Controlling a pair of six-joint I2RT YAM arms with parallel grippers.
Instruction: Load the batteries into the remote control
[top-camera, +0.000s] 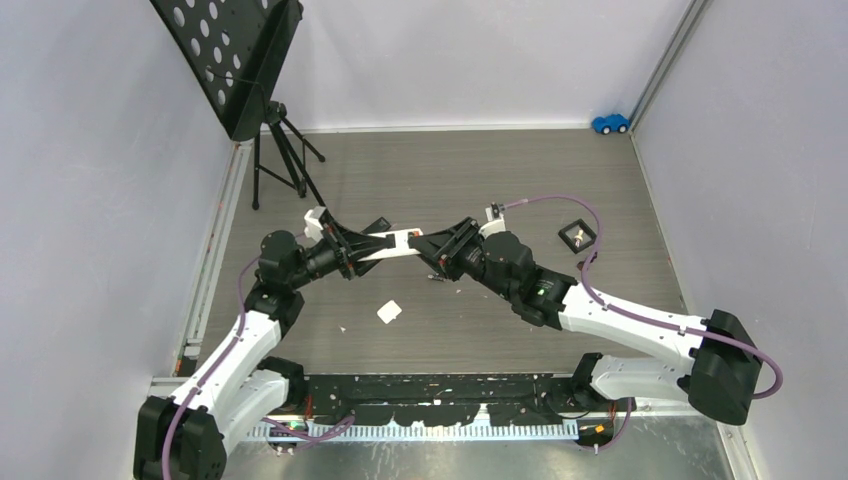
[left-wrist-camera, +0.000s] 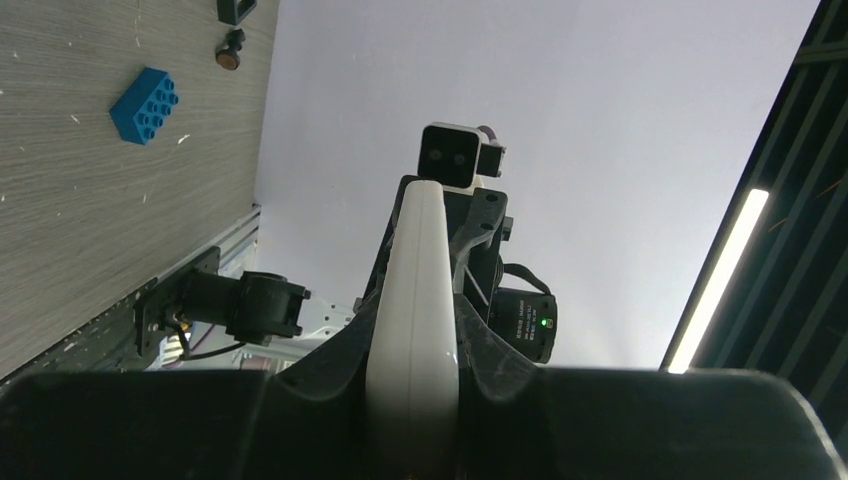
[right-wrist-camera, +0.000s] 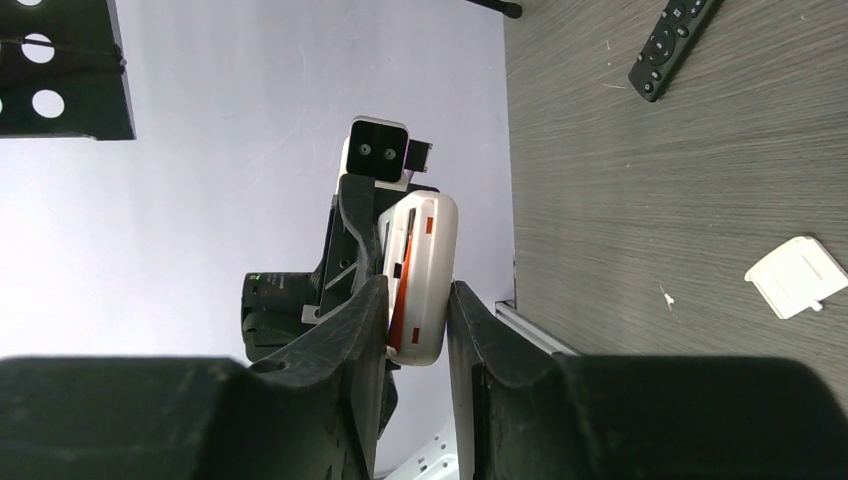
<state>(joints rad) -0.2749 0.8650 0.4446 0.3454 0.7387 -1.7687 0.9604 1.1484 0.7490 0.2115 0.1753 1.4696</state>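
Note:
My left gripper (top-camera: 385, 243) is shut on a white remote (top-camera: 398, 241) and holds it above the table's middle. In the left wrist view the remote (left-wrist-camera: 415, 290) stands edge-on between the jaws of that gripper (left-wrist-camera: 415, 350). My right gripper (top-camera: 432, 247) meets it from the right. In the right wrist view this gripper (right-wrist-camera: 415, 320) clamps the remote's (right-wrist-camera: 428, 265) near end. One finger presses on an orange battery (right-wrist-camera: 400, 295) lying in the open compartment. A small dark cylinder with an orange end (left-wrist-camera: 229, 52) lies on the table.
The white battery cover (top-camera: 389, 312) lies on the table, as the right wrist view (right-wrist-camera: 797, 277) also shows. There are also a black remote (right-wrist-camera: 672, 45), a blue block (left-wrist-camera: 145, 105) and a small black frame (top-camera: 578, 235). A music stand (top-camera: 240, 60) is at the back left and a blue toy car (top-camera: 610, 123) at the back right.

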